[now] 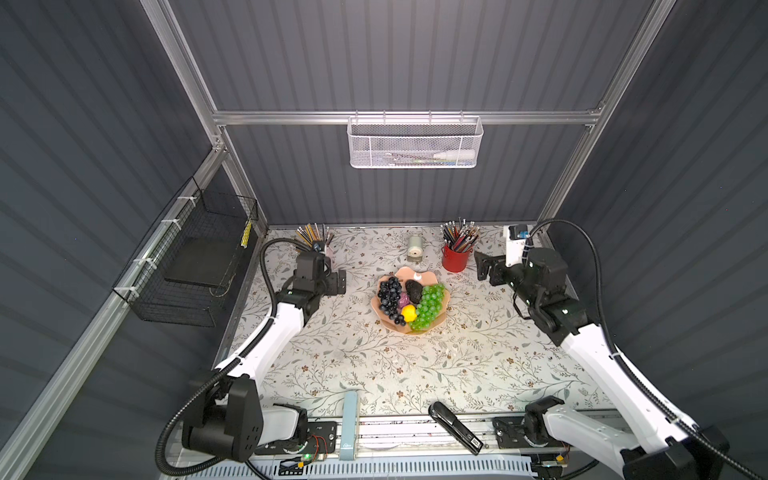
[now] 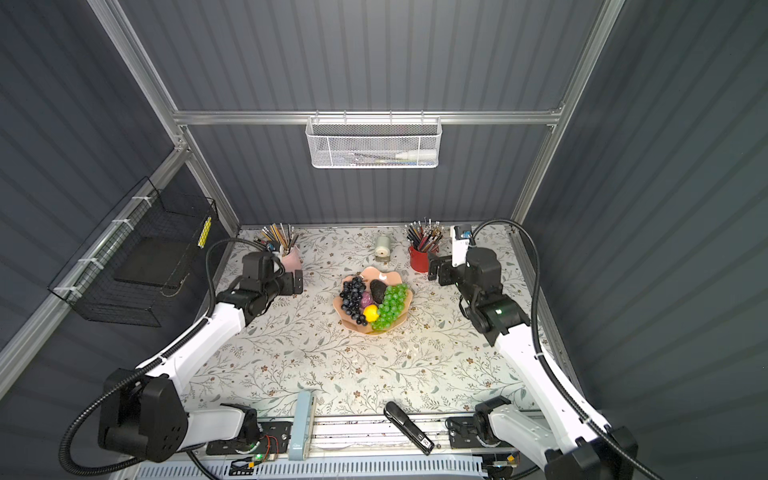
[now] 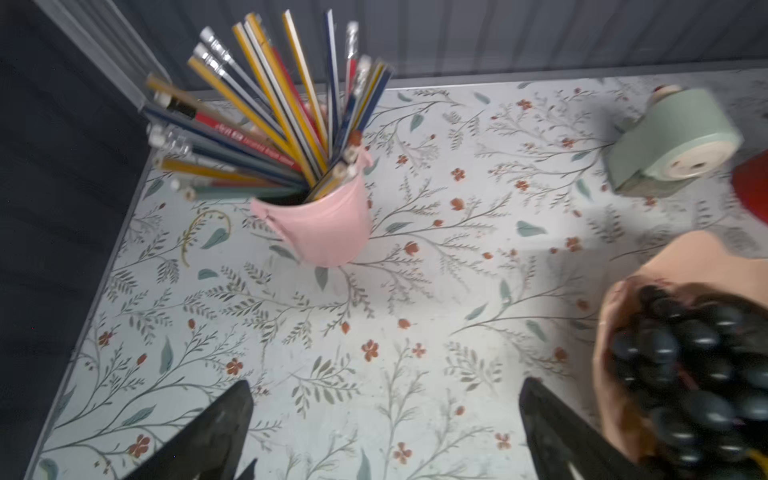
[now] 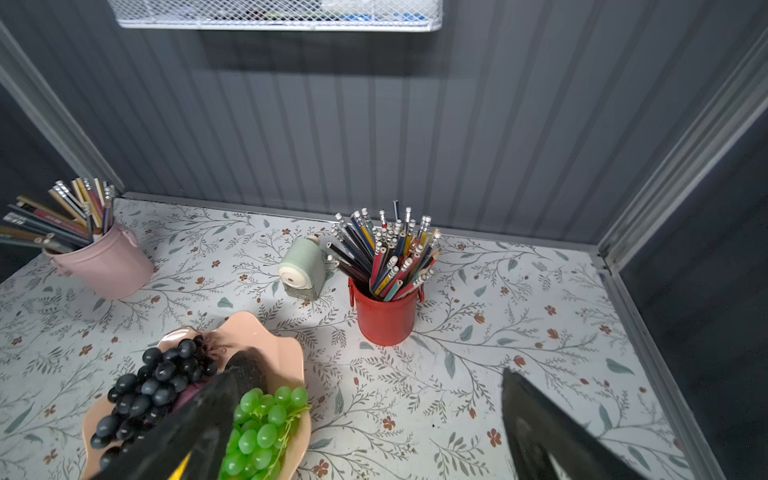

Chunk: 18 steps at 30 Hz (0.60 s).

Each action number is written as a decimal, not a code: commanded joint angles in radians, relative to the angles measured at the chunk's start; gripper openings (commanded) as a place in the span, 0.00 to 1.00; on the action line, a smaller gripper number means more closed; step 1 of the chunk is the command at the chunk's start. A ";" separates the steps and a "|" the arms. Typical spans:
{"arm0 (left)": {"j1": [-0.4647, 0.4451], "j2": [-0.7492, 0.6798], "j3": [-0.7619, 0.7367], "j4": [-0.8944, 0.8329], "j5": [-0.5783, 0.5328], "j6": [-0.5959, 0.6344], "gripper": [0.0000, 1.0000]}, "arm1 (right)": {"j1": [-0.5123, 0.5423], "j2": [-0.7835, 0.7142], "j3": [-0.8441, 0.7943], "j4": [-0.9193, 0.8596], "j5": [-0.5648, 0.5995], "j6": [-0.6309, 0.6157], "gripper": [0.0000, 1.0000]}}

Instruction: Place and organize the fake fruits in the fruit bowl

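The peach fruit bowl (image 1: 409, 272) (image 2: 376, 274) sits mid-table holding all the fake fruits: dark grape bunch (image 1: 390, 297), avocado (image 1: 414, 290), purple fruit (image 1: 404, 300), lemon (image 1: 409, 312) and green grape bunch (image 1: 430, 305). My left gripper (image 1: 338, 282) hovers left of the bowl, open and empty; its wrist view shows the gripper (image 3: 384, 386) over bare cloth beside the dark grapes (image 3: 698, 353). My right gripper (image 1: 484, 266) is off to the bowl's right, also open and empty (image 4: 369, 374), with the green grapes (image 4: 262, 424) next to one finger.
A pink pencil cup (image 1: 328, 249) stands just behind the left gripper. A red pencil cup (image 1: 455, 257) stands close to the right gripper, with a green sharpener (image 1: 414, 247) between the cups. A black stapler (image 1: 455, 428) and a pale blue bar (image 1: 349, 424) lie at the front edge.
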 commanded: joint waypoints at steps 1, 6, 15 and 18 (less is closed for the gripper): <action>0.051 0.007 -0.115 0.223 -0.067 0.058 1.00 | -0.086 -0.018 -0.076 0.133 -0.060 -0.032 0.99; 0.077 -0.006 -0.355 0.515 -0.112 0.132 1.00 | -0.184 -0.116 -0.409 0.431 0.066 -0.007 0.99; 0.123 0.190 -0.408 0.847 -0.059 0.132 1.00 | -0.312 0.187 -0.628 0.901 -0.012 0.024 0.99; 0.135 0.263 -0.354 0.860 -0.050 0.087 1.00 | -0.317 0.312 -0.618 1.031 -0.005 0.005 0.99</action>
